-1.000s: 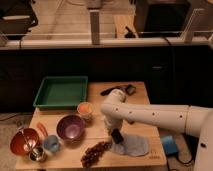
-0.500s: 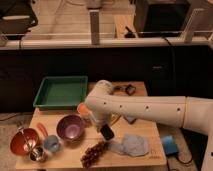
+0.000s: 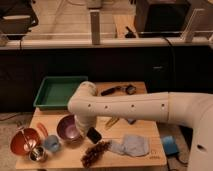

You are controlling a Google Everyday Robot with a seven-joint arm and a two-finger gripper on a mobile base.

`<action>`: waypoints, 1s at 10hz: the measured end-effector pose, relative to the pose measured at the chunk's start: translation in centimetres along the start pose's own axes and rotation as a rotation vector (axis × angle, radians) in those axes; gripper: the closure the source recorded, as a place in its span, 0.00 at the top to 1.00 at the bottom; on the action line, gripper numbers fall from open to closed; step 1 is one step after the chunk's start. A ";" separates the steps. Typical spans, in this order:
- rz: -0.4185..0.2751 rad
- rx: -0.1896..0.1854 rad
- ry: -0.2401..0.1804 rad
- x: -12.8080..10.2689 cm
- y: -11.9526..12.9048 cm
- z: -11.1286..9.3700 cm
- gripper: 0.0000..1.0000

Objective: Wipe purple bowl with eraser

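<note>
The purple bowl (image 3: 67, 128) sits at the front left of the wooden table (image 3: 145, 161). My white arm reaches in from the right and bends down over the table's middle. My gripper (image 3: 93, 134) hangs just right of the bowl's rim, well above the tabletop. It is shut. The gripper is beside the bowl, not inside it.
A green tray (image 3: 56, 91) lies at the back left. A red bowl (image 3: 24, 140), a metal cup (image 3: 36, 154) and a small blue cup (image 3: 51, 144) are at the front left. Grapes (image 3: 95, 152) and a blue cloth (image 3: 130, 145) lie in front. A black tool (image 3: 117, 90) lies at the back.
The arm has swung left across the table. The gripper moved from above the blue cloth to beside the purple bowl.
</note>
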 end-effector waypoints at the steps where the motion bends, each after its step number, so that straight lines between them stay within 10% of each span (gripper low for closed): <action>1: -0.024 -0.001 0.000 0.2 -0.6 0.0 0.00; 10: -0.155 -0.014 -0.048 4.8 -3.8 2.3 0.00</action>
